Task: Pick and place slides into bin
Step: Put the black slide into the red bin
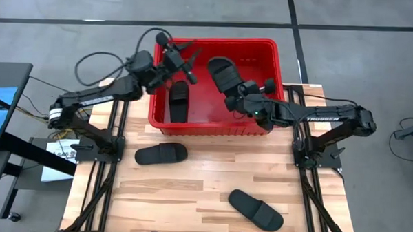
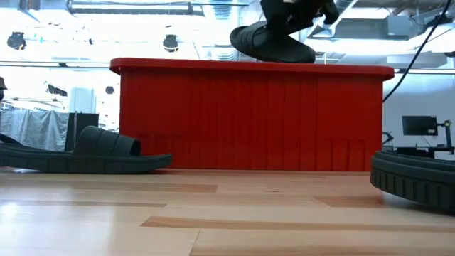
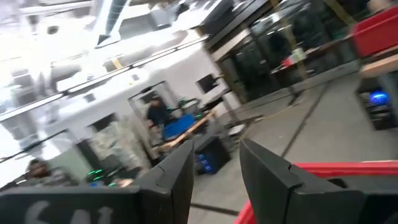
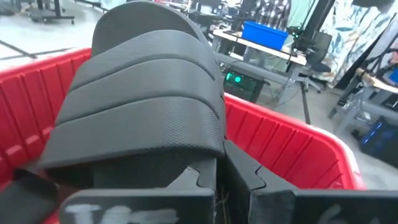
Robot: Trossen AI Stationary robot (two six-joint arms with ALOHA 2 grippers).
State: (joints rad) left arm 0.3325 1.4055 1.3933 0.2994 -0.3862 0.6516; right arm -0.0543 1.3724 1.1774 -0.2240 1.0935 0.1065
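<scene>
Black held slide [image 1: 224, 73], clamped in the right gripper's [image 1: 236, 96] fingers, hangs above the bin [image 1: 280, 70] at upper centre; left gripper [image 1: 188, 62] fingers are parted, empty.

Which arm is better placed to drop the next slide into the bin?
Right. The right gripper holds a slide above the red bin; the left gripper is empty over the bin.

Bin [image 1: 158, 118]: bright red ribbed basket, sitting upper centre of the high view.
Sandal in bin [image 1: 178, 101]: black, lying lengthwise on its floor.
Held sandal [image 1: 223, 72]: hanging above the bin's right half.
Table sandals: one [image 1: 161, 154] lying just below the bin, another [image 1: 255, 208] lying lower right.
</scene>
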